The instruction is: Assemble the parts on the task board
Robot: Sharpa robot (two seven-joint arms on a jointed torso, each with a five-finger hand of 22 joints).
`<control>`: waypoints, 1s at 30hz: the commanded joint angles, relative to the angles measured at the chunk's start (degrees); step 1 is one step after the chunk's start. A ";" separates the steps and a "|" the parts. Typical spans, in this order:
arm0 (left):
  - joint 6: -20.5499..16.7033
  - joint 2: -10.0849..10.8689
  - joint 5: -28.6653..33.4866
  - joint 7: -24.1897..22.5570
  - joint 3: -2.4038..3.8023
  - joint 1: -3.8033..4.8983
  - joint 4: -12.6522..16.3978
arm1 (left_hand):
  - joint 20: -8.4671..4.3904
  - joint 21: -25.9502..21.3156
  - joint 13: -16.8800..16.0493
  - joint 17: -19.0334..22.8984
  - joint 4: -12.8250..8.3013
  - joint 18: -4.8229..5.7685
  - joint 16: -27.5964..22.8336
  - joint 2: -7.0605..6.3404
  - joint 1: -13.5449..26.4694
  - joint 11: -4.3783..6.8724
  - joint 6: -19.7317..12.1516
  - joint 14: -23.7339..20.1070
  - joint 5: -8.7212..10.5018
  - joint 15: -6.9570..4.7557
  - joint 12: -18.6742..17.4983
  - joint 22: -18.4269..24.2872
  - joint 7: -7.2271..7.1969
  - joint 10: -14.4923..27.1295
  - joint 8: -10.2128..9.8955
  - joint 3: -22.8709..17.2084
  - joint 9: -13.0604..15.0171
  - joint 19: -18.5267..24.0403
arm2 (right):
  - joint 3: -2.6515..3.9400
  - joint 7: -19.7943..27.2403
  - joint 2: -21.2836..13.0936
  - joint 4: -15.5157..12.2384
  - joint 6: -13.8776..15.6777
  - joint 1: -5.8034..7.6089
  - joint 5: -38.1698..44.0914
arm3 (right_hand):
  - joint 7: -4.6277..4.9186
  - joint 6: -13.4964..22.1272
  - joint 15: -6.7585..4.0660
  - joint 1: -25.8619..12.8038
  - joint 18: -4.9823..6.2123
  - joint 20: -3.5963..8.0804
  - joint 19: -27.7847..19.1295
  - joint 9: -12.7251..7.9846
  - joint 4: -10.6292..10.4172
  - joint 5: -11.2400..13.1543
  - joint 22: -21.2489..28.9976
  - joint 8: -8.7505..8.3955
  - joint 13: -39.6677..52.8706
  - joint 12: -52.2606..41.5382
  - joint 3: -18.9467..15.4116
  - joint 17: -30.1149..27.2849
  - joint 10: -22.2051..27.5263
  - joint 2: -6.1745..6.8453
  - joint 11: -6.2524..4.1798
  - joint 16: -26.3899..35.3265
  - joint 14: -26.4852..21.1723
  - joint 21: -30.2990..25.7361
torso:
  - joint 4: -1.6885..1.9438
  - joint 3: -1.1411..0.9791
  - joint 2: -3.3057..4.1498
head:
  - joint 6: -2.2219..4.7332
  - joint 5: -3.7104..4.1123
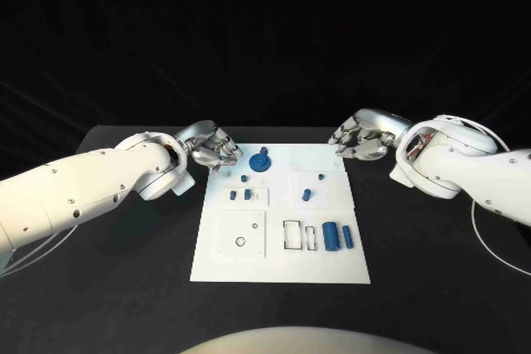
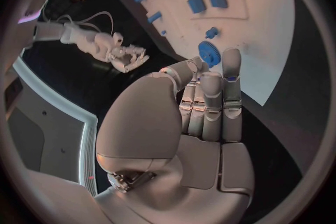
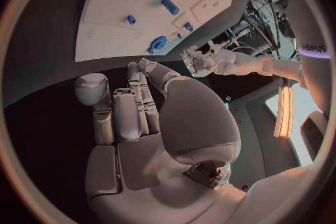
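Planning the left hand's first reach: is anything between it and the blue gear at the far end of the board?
Nothing visible. The left hand hovers by the task board's far left corner, holding nothing; only bare white board separates its fingers from the blue gear.

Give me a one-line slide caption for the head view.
Both hands, left and right, hover empty at the far corners of the white task board, blue gear between them.
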State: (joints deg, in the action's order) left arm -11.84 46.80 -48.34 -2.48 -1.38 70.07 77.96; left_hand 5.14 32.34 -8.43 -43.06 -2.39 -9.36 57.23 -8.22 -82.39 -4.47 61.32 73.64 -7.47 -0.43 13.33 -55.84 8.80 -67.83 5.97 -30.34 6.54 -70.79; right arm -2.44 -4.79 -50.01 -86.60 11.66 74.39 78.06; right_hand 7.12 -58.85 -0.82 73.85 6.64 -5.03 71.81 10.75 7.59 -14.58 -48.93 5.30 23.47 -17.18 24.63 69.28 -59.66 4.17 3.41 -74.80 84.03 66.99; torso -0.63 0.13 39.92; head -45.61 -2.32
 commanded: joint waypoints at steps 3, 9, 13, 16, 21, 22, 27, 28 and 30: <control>-5.98 1.26 35.47 -6.98 0.00 -0.28 1.63 | 0.26 -2.50 -0.56 6.87 0.35 -0.95 -6.07 0.95 1.20 -0.63 -0.83 -4.07 0.07 0.45 0.93 1.38 0.58 3.20 0.33 1.52 -0.23 1.84 | -0.20 -2.76 1.21 -0.09 -4.37 -0.63 18.96 | -0.26 -0.53 -0.88 -0.04 1.01 0.56 0.08 -0.06 0.08 0.87 0.06 -1.07 -4.87 3.32 1.51 -0.42 -0.35 0.65 0.01 0.49 2.07 -0.28 | -0.08 0.01 0.04 | 0.84 0.51; -4.84 2.50 48.36 -10.36 -0.01 -0.92 4.30 | 0.77 -4.01 -1.09 7.84 1.05 -0.98 -6.99 1.41 2.49 -0.87 -1.61 -4.88 0.14 0.87 2.30 2.42 0.76 4.71 0.60 3.56 -0.36 2.59 | -0.53 -3.30 2.75 0.45 -5.02 -1.67 24.12 | -0.51 -0.27 -1.67 -0.28 0.99 1.27 0.23 -0.40 0.06 1.77 0.19 -1.69 -9.20 5.67 3.01 -0.68 -0.81 1.26 -0.16 0.83 2.18 -0.50 | 0.09 0.16 0.15 | 1.12 0.95; -4.09 2.99 52.23 -11.69 -0.01 -1.23 5.90 | 0.91 -4.61 -1.39 8.18 1.30 -1.03 -7.10 1.67 2.92 -0.86 -1.75 -5.01 0.10 0.92 3.14 2.93 0.73 5.15 0.88 4.43 -0.37 2.58 | -0.65 -3.28 3.99 1.17 -5.08 -2.35 25.89 | -0.57 -0.16 -1.82 -0.39 0.98 1.38 0.28 -0.58 -0.04 1.95 0.23 -1.70 -10.57 6.33 3.49 -0.77 -0.91 1.38 -0.17 0.94 2.22 -0.57 | 0.08 0.07 0.12 | 1.06 0.88; -3.60 3.20 53.64 -12.24 -0.01 -1.35 6.87 | 0.96 -4.89 -1.52 8.33 1.37 -1.05 -7.15 1.81 3.04 -0.86 -1.80 -5.11 0.07 0.94 3.53 3.16 0.72 5.36 1.03 4.76 -0.37 2.57 | -0.72 -3.20 4.92 1.79 -5.29 -2.73 26.54 | -0.62 -0.07 -1.88 -0.37 0.98 1.44 0.33 -0.69 -0.04 2.01 0.25 -1.71 -11.34 6.68 3.79 -0.86 -0.96 1.43 -0.25 1.03 2.24 -0.60 | 0.08 0.12 0.16 | 1.07 0.81; -3.12 3.36 54.54 -12.85 -0.01 -1.43 8.16 | 0.99 -5.25 -1.67 8.54 1.33 -1.06 -7.22 1.99 3.03 -0.85 -1.90 -5.25 0.04 0.95 4.01 3.47 0.70 5.70 1.21 5.12 -0.38 2.55 | -0.80 -3.08 6.19 2.79 -6.15 -3.34 27.13 | -0.67 0.23 -1.92 -0.50 1.01 1.51 0.30 -0.91 -0.08 2.19 0.48 -1.76 -12.49 7.28 4.11 -1.11 -0.77 1.65 -0.30 1.25 2.24 -0.78 | 0.09 0.11 0.12 | 0.92 0.89; -3.06 3.39 54.62 -12.95 -0.01 -1.44 8.37 | 0.99 -5.28 -1.68 8.56 1.32 -1.07 -7.22 1.99 3.02 -0.86 -1.91 -5.27 0.04 0.95 4.04 3.49 0.70 5.72 1.22 5.14 -0.38 2.55 | -0.81 -3.06 6.35 2.95 -6.34 -3.45 27.19 | -0.67 0.30 -1.93 -0.55 1.02 1.52 0.27 -0.96 -0.10 2.30 0.57 -1.76 -12.74 7.41 4.16 -1.16 -0.71 1.71 -0.29 1.30 2.24 -0.85 | 0.08 0.11 0.13 | 0.91 0.94; -3.11 3.54 54.77 -13.40 0.00 -1.46 9.06 | 1.00 -5.45 -1.73 8.66 1.28 -1.07 -7.26 2.06 3.00 -0.87 -1.97 -5.36 0.02 0.97 4.25 3.63 0.72 5.89 1.30 5.30 -0.39 2.55 | -0.84 -2.84 7.07 3.75 -7.05 -3.89 27.48 | -0.71 0.12 -1.93 -1.01 1.04 1.53 0.26 -1.15 -0.54 3.60 0.75 -1.63 -14.17 7.81 4.30 -1.35 -1.04 1.74 -0.32 1.50 2.24 -1.06 | 0.03 0.08 0.14 | 0.91 1.05; -3.33 3.56 54.74 -13.44 0.00 -1.46 9.13 | 1.01 -5.46 -1.74 8.67 1.29 -1.07 -7.27 2.08 3.00 -0.87 -1.98 -5.36 0.02 0.97 4.27 3.65 0.72 5.91 1.30 5.31 -0.39 2.55 | -0.84 -2.80 7.22 3.94 -7.14 -3.97 27.52 | -0.76 -0.06 -1.95 -1.15 1.03 1.53 0.29 -1.17 -0.69 4.10 0.75 -1.59 -14.56 7.84 4.29 -1.37 -1.28 1.73 -0.35 1.53 2.26 -1.10 | 0.03 0.09 0.16 | 0.90 1.06; -3.57 3.59 54.70 -13.53 0.00 -1.46 9.20 | 1.03 -5.57 -1.78 8.73 1.33 -1.06 -7.27 2.18 3.05 -0.90 -2.03 -5.39 0.02 0.99 4.41 3.74 0.75 6.04 1.35 5.42 -0.40 2.54 | -0.85 -2.72 7.52 4.32 -7.29 -4.14 27.58 | -0.83 -0.28 -1.98 -1.23 1.04 1.54 0.29 -1.20 -0.84 4.73 0.84 -1.54 -15.00 7.87 4.29 -1.46 -1.57 1.69 -0.41 1.61 2.26 -1.19 | 0.08 0.06 0.14 | 0.82 1.04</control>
State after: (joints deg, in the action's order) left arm -16.05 50.34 5.07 -14.22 -1.42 68.63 86.96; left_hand 5.85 26.97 -10.11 -34.38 -1.04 -9.35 50.35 -6.26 -79.82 -5.35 59.76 68.70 -7.47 0.44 17.55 -52.15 9.50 -62.10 7.07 -25.38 6.19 -68.48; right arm -3.29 -7.36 -42.63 -82.51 5.76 70.34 103.96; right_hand 6.42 -58.84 -2.49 72.78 6.63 -4.00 72.02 9.62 6.96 -9.97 -48.14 3.85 8.57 -9.66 28.87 67.87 -60.89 5.68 3.04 -73.39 84.03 66.13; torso -0.55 0.23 40.07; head -44.73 -1.27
